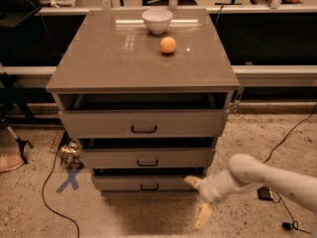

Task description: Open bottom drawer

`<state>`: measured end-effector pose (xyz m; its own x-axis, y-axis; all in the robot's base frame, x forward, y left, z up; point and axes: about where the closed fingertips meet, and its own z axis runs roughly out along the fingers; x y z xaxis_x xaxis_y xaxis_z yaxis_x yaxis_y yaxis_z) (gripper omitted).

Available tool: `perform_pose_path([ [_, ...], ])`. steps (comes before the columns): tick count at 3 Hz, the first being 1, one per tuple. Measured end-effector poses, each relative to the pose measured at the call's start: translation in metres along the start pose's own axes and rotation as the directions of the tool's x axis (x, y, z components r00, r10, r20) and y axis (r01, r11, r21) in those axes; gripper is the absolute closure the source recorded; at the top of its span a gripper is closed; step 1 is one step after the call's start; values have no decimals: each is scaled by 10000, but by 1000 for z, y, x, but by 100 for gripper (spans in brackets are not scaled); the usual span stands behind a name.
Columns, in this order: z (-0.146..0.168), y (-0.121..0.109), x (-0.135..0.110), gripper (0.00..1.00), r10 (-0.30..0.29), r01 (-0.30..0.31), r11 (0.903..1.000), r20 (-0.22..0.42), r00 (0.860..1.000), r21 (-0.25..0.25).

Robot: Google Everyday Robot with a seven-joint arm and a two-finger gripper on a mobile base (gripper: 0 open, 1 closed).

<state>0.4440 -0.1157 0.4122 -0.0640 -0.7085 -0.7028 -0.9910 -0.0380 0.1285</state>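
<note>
The bottom drawer [148,183] is the lowest and narrowest grey-taupe front of the cabinet, with a small black bar handle [149,187]. A dark gap shows above it. My gripper [198,198] is low at the drawer's right end, just in front of the cabinet's lower right corner. Its two pale fingers are spread apart, one near the drawer's right edge, the other pointing down at the floor. It holds nothing. The white arm [267,178] comes in from the right.
The middle drawer [147,157] and top drawer [144,123] sit above. A white bowl [157,20] and an orange ball [168,44] rest on the cabinet top [119,58]. Black cables [49,192], a blue X mark [69,178] and a small black device [264,193] lie on the speckled floor.
</note>
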Motion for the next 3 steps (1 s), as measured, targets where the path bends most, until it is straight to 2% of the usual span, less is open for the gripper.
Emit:
perform_pose_path([
  [1, 60, -8, 20, 0, -760, 753, 9968, -268, 9967, -253],
  [2, 67, -7, 23, 0, -754, 746, 9968, -259, 9968, -282],
  [3, 96, -23, 37, 0, -761, 764, 9971, -456, 9961, 58],
])
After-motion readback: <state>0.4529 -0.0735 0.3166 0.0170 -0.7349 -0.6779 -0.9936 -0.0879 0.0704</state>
